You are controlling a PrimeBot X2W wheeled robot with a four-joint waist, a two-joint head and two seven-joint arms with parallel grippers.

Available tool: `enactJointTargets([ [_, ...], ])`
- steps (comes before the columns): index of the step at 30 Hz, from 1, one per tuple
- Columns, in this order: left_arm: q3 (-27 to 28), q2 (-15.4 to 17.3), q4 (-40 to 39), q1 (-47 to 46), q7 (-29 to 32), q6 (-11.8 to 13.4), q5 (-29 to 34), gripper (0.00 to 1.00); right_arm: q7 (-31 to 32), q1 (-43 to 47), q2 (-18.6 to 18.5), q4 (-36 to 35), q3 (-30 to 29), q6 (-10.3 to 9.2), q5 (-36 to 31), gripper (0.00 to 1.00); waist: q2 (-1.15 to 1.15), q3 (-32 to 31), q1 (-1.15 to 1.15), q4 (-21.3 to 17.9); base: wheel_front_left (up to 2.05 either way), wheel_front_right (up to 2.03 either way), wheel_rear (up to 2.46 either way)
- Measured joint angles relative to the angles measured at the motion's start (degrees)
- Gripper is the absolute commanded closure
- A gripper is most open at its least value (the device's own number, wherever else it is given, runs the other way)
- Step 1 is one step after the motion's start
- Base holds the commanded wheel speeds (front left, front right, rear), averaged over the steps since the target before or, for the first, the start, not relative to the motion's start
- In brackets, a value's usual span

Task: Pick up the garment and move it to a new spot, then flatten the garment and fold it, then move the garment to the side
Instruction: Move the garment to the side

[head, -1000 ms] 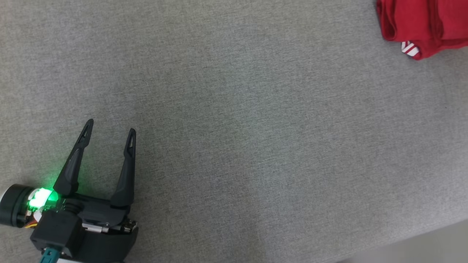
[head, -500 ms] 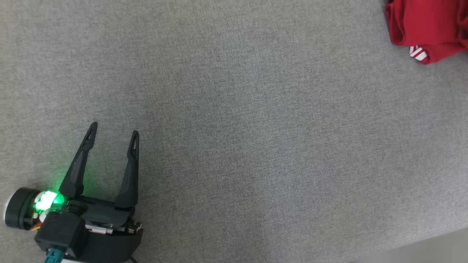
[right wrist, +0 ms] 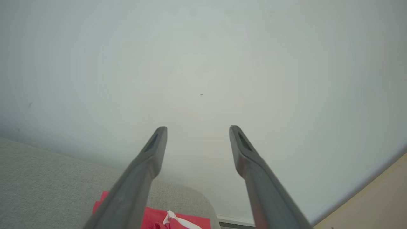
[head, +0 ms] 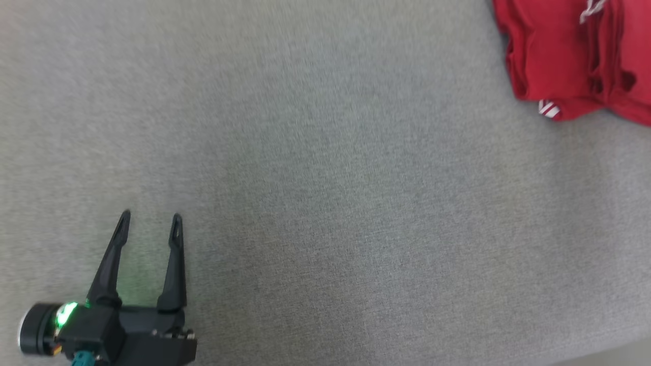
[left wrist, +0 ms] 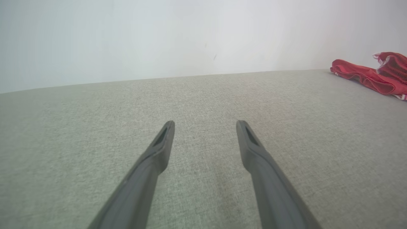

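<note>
The red garment (head: 554, 56) lay folded at the far right corner of the grey fabric surface (head: 325, 178), with a white-striped trim on its near edge. The left gripper (head: 150, 215) hovered near the front left edge, well apart from it, fingers spread and empty. The right gripper (right wrist: 197, 128) hung by the garment's corner, fingers released, grasping nothing
</note>
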Motion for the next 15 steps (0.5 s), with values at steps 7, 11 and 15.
enactJointTargets([
  [7, 2.27, -1.38, -0.30, 4.88, 0.00, 0.73, -0.43, 0.00, 0.00, 17.64, 6.37, -11.77, -9.72, 0.00, -4.09, 0.00, 0.00, -6.55, -0.01, 1.15, 0.00, 0.00, 0.00],
  [11, 3.33, -2.09, -0.30, 6.36, -0.01, 0.74, -0.65, 0.00, 0.00, 26.09, 9.38, -16.95, -13.68, 0.00, -5.22, 0.00, 0.00, -10.13, -0.01, 2.10, 0.00, 0.00, 0.00],
  [15, 4.28, -2.66, 0.26, 7.42, 0.00, 0.66, -0.97, 0.00, 0.00, 33.79, 12.25, -21.46, -16.10, 0.00, -5.79, 0.00, -0.01, -13.28, -0.01, 3.26, 0.00, 0.00, 0.00],
])
